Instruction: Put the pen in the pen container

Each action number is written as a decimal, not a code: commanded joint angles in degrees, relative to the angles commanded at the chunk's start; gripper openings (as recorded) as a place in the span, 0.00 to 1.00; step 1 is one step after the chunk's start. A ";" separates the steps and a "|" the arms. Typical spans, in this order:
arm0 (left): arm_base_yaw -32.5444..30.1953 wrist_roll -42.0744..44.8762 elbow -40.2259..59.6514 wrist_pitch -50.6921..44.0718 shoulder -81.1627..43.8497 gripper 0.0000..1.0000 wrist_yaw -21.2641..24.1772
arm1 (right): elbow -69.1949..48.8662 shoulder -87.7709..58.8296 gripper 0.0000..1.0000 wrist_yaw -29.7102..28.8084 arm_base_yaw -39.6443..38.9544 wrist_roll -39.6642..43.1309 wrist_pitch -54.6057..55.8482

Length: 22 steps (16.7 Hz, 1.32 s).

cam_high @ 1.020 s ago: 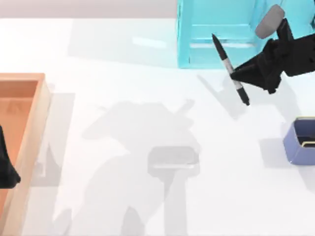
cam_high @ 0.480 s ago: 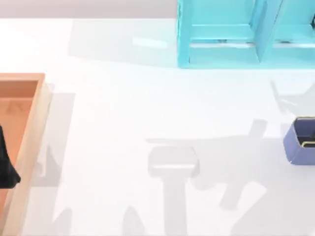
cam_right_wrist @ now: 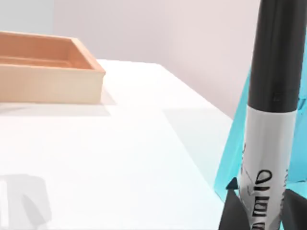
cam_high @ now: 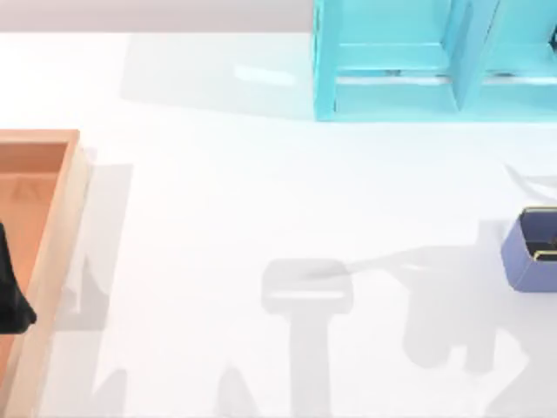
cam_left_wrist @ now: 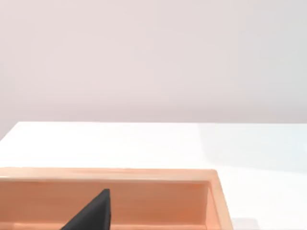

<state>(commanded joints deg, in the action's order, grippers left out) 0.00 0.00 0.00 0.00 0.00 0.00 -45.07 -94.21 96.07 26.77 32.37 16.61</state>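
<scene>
Black-capped, white-barrelled, the pen [cam_right_wrist: 268, 143] stands upright, clamped between my right claw's fingers [cam_right_wrist: 231, 208]; its black lettering is unreadable. The periwinkle pen container [cam_high: 533, 251] sits at the table's right edge. My left claw [cam_high: 10, 292] hangs over the orange tray [cam_high: 54, 235], grip unclear.

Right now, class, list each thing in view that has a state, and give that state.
pen: upright, gripped by the right pincer
pen container: open-topped, on the table, nothing visible inside
wooden tray: open, left pincer parked over it
</scene>
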 joint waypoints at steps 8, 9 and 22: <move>0.00 0.00 0.00 0.00 0.00 1.00 0.00 | -0.11 -3.65 0.00 -2.91 -0.79 1.92 8.69; 0.00 0.00 0.00 0.00 0.00 1.00 0.00 | -0.19 -3.17 0.00 -2.58 -0.74 2.25 5.28; 0.00 0.00 0.00 0.00 0.00 1.00 0.00 | -0.82 -0.15 0.30 -0.72 -0.87 4.30 -4.95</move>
<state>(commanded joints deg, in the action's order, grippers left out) 0.00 0.00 0.00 0.00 0.00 0.00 -45.90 -94.37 95.35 25.90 36.66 11.66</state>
